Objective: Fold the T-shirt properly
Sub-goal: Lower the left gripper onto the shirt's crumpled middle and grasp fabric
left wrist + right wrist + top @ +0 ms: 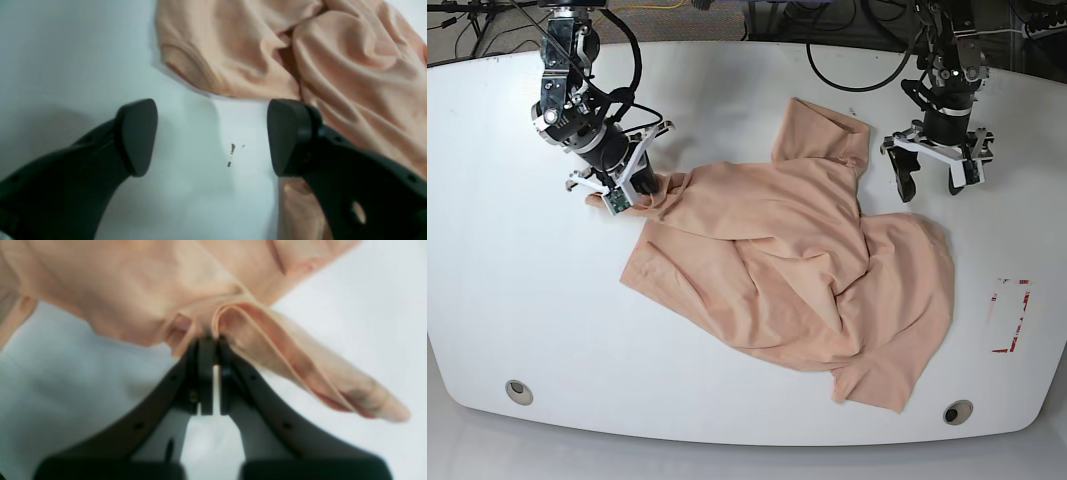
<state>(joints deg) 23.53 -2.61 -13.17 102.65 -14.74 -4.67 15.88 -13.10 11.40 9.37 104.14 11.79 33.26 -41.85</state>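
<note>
Between shut right hand (pixel 211 340): T-shirt (pixel 140 290) edge

White bench (pixel 517 300), rounded corners. Two round metal fittings near bench front edge: one front left (pixel 519 391), one front right (pixel 958 411). Red-outlined marker (pixel 1009 315) on bench right side. Black cables (pixel 847 60) along bench far edge.

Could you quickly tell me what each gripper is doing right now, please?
Left gripper: open, holding nothing, beside the T-shirt.
Right gripper: shut on a folded edge of the T-shirt.
</note>
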